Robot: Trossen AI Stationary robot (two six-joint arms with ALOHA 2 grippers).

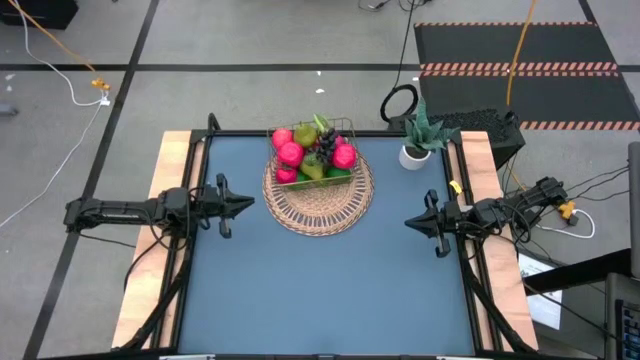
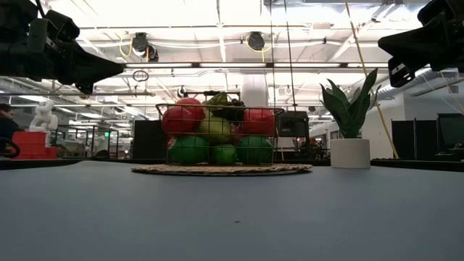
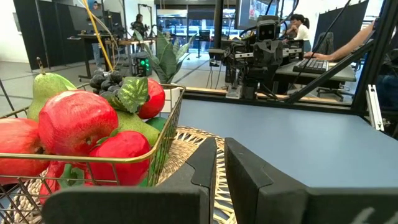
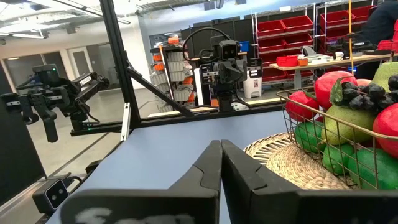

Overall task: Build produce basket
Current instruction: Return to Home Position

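The wire basket [image 1: 335, 128] stands on the far half of a round wicker mat [image 1: 318, 190], at the table's far middle. It is heaped with produce [image 1: 313, 152]: red and pink fruits, green limes, pears and dark grapes [image 3: 107, 81]. The low view shows the basket [image 2: 217, 135] full to its rim. My left gripper [image 1: 247, 203] hovers shut at the table's left edge, pointing level toward the mat. My right gripper [image 1: 410, 222] hovers shut at the right edge, also level. In the wrist views the left gripper [image 3: 219, 163] and right gripper [image 4: 221, 163] hold nothing.
A potted green plant [image 1: 418, 140] in a white pot stands at the far right corner. The blue table top [image 1: 320, 290] lies bare toward the near edge. People sit at desks in the room beyond the table.
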